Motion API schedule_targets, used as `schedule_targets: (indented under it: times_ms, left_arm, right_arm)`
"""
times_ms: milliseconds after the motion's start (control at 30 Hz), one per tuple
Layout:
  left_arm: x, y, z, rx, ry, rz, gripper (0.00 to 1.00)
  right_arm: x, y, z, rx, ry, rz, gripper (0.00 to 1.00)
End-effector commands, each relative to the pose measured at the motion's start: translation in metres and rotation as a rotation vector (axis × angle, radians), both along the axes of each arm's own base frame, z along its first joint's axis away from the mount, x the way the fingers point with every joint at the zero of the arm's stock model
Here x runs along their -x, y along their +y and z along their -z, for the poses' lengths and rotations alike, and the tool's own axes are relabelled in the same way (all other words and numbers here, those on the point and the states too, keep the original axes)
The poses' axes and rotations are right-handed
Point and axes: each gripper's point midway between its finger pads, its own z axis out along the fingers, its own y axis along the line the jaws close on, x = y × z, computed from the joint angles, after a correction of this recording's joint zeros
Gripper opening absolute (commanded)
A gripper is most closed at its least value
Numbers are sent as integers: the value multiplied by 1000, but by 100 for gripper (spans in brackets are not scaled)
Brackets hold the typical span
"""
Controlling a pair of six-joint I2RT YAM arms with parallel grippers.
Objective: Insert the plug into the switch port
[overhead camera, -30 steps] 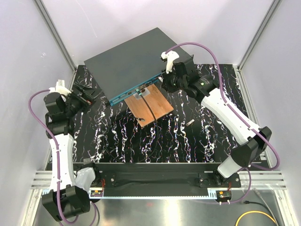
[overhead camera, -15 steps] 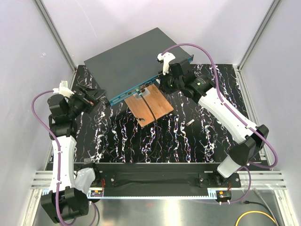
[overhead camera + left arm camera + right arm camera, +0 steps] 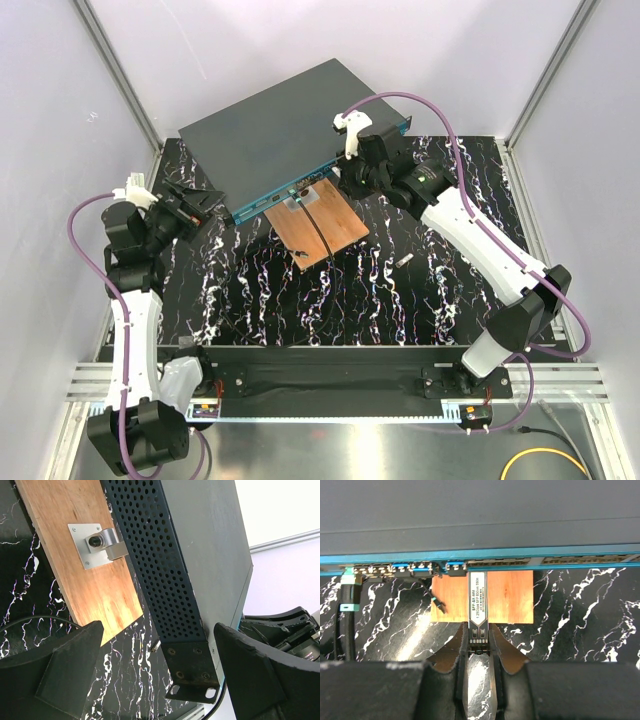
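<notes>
The right claw (image 3: pixel 478 641) is clenched on the plug (image 3: pixel 478 600), a small block with a white label, pinched between its 2 fingers. The tip of the plug sits right at the blue front face of the switch (image 3: pixel 285 130), at 1 of its little ports. A brown board (image 3: pixel 322 225) lies on the counter (image 3: pixel 420 290) just in front of the switch. The left claw (image 3: pixel 200 205) is spread wide, grasping nothing, near the switch's left end.

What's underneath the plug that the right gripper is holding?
A copper-brown wooden board lies under the silver white-labelled plug. The right gripper has the plug's rear end in view between its fingers, with the black marble counter just past it.
</notes>
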Motion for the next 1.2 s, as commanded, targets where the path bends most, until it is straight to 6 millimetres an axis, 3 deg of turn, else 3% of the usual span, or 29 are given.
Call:
schedule_targets:
  times_ms: [0,233,667,1167]
  left_arm:
    - [1,-2,-14,-19,-66,11,99]
    - [4,-3,-13,-19,-67,12,99]
    - [4,-4,-10,-12,-65,16,99]
    - [2,-3,-11,-13,-70,14,99]
  right_arm:
    - [-9,3,-31,-31,-95,24,0]
    - [-13,1,-24,-10,-88,44,0]
    - [-12,12,-34,-48,-92,-1,0]
    - [-9,16,-24,-37,-72,-22,0]
